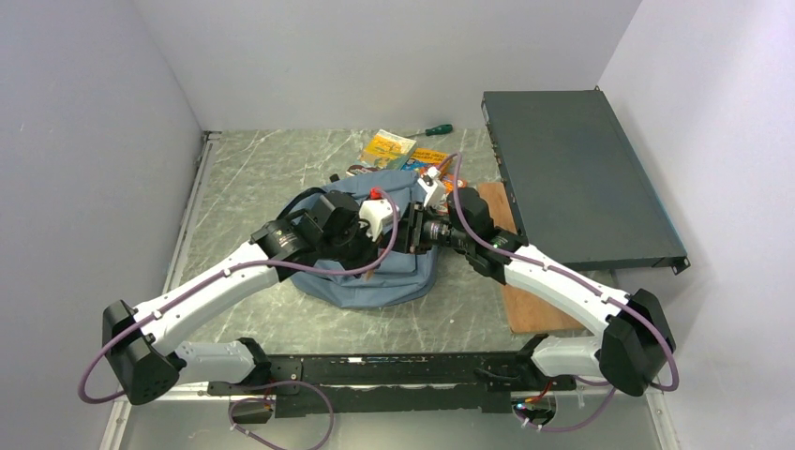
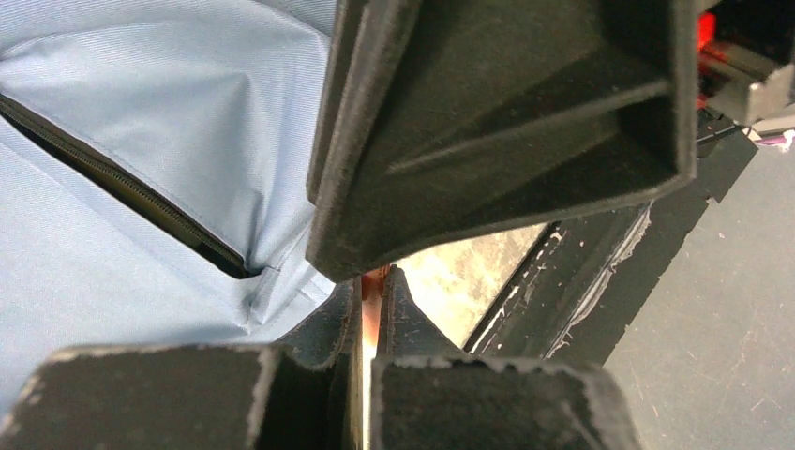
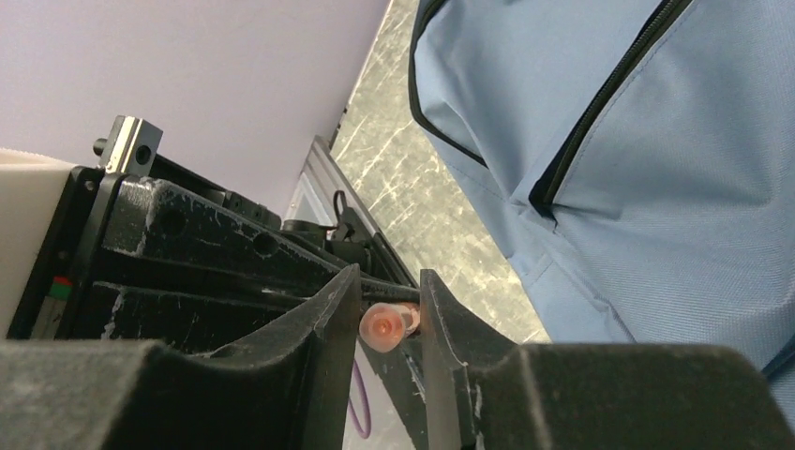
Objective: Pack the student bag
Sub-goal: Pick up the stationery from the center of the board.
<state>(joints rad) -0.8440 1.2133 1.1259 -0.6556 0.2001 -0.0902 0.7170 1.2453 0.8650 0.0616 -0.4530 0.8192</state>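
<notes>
Student bag (image 1: 375, 286) lies flat mid-way across the table (image 1: 253, 169). Its long axis runs near edge to far edge, leaning slightly right; can't tell which end is the top. Above it your left gripper (image 2: 370, 281) is pressed together on an orange-pink cylinder (image 3: 382, 327). Your right gripper (image 3: 389, 292) is still part open around its round end.

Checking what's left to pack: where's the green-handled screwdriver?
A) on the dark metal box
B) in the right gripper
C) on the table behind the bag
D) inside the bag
C: the top view shows the green-handled screwdriver lying on the table behind the student bag, next to the yellow packets.
</notes>
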